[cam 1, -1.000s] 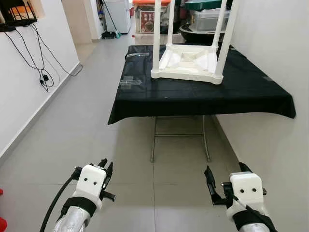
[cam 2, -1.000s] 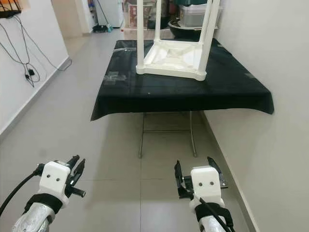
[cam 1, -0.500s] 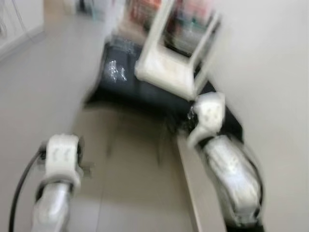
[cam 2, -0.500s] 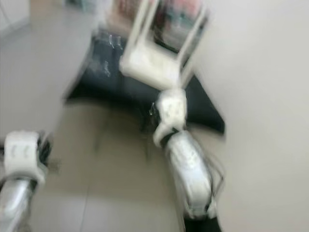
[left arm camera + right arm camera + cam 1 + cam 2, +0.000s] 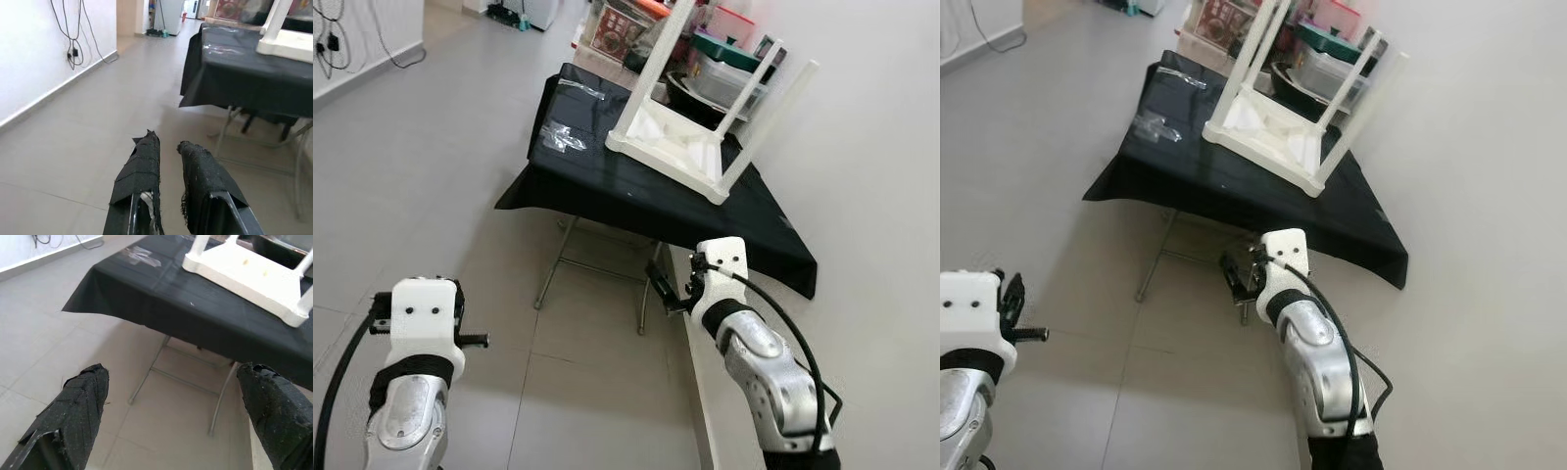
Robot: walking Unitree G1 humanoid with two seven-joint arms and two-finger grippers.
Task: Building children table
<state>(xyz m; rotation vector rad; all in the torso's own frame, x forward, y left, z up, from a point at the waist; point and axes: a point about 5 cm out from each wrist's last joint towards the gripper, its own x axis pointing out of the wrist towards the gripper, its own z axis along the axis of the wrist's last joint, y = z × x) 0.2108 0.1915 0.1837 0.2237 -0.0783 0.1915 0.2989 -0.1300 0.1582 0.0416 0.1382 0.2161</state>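
A white children's table lies upside down on a folding table with a black cloth, its legs pointing up. My right gripper is raised in front of the cloth's near edge, below the white table. Its fingers stand wide open and hold nothing. My left gripper is at about table height at the left, well short of the table. Its fingers are close together with nothing between them.
Strips of clear tape lie on the cloth's left part. Storage boxes stand behind the table. A white wall runs close along the right. Metal folding legs show under the cloth. Grey tiled floor spreads to the left.
The view has swung and tilted, with heavy blur in between. My right arm has risen a little and moved to the table's front edge. The left arm stays at about table height.
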